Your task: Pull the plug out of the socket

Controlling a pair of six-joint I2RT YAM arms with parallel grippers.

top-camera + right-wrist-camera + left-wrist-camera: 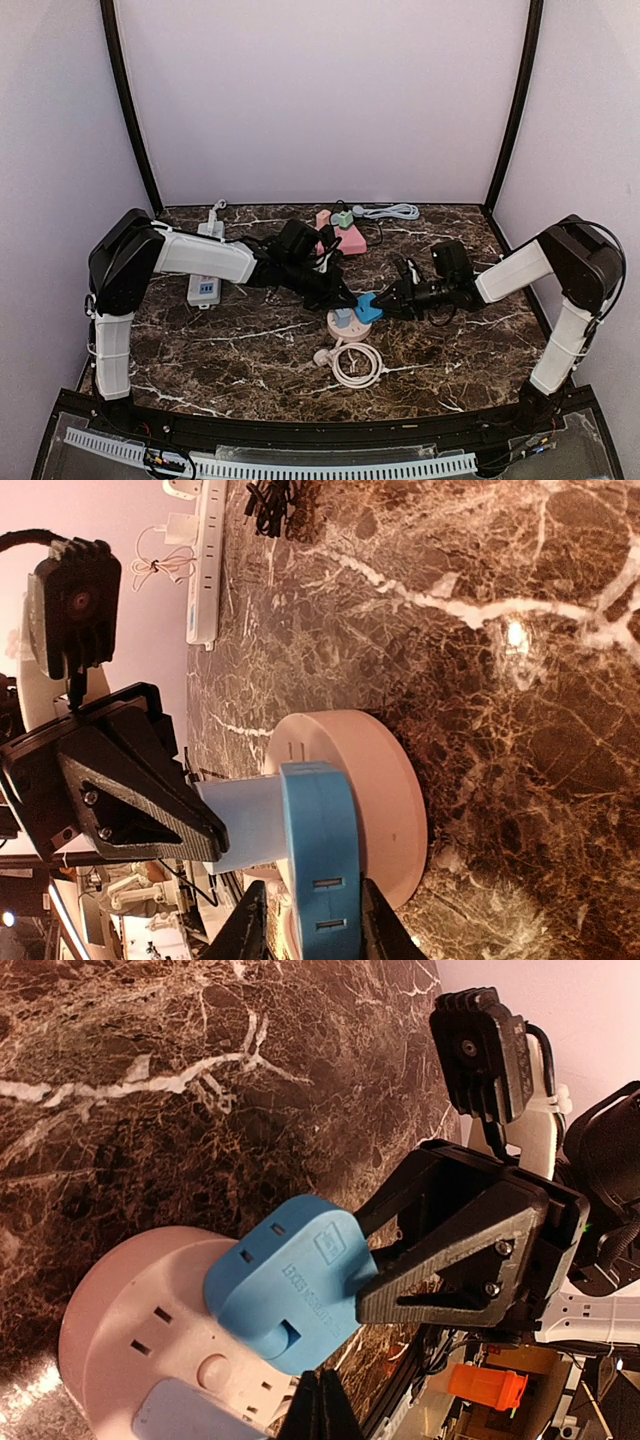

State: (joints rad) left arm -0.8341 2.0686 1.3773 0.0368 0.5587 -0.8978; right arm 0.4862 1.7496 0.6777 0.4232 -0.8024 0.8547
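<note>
A round pink socket (338, 325) (120, 1330) (385, 780) lies mid-table. The blue plug (368, 307) (290, 1295) (322, 850) sits against its top face, overhanging the rim. My right gripper (384, 304) (315, 935) is closing on the blue plug, one finger on each flat side; its black fingers (440, 1275) show in the left wrist view. My left gripper (345, 299) (320, 1412) is shut with nothing between its fingers. Its tips rest at a pale blue adapter (245, 825) (190, 1415) that also stands on the socket.
A white power strip (204, 290) (207, 560) lies at the left. A pink block (349, 239) and a grey cable (392, 211) lie at the back. The socket's white coiled cable (357, 363) lies just in front of it.
</note>
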